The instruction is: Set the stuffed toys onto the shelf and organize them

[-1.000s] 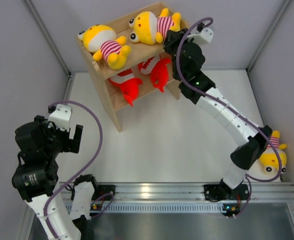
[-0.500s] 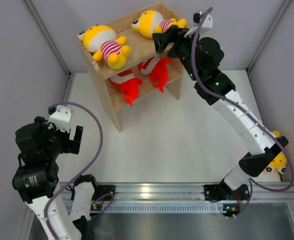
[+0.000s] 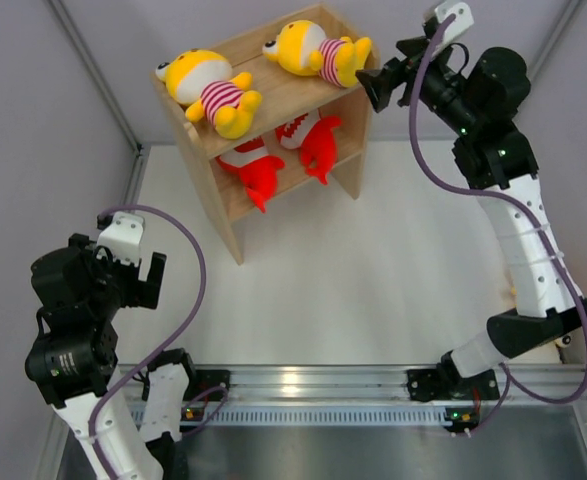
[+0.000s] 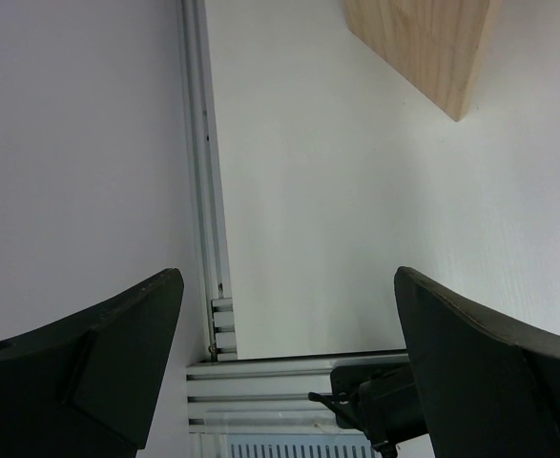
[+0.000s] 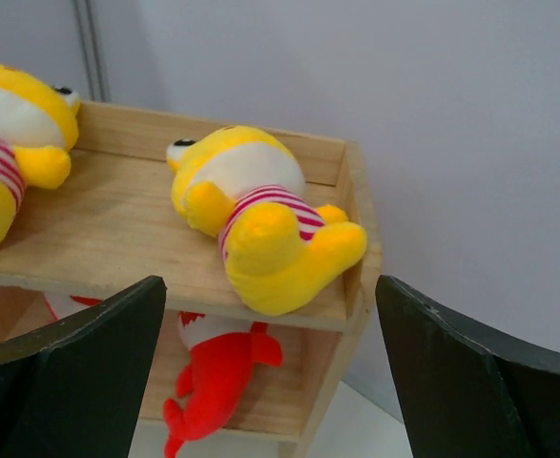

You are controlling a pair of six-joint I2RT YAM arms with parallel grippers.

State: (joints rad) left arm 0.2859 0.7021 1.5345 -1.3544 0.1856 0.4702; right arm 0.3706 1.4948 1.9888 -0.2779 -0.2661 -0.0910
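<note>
Yellow toy point(image 3: 318, 52) released on shelf point(image 3: 213, 200) top tier, right end. Right gripper point(image 3: 373, 90) drawn back, fingers spread wide, nothing held. Left gripper point(image 3: 143, 278) parked wide open, empty. Four shelved; fifth not seen.

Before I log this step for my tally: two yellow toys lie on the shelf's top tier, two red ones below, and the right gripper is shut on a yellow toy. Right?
Not quite: the right gripper is open, clear of the yellow toy, as the right wrist view shows. The rest holds.
</note>
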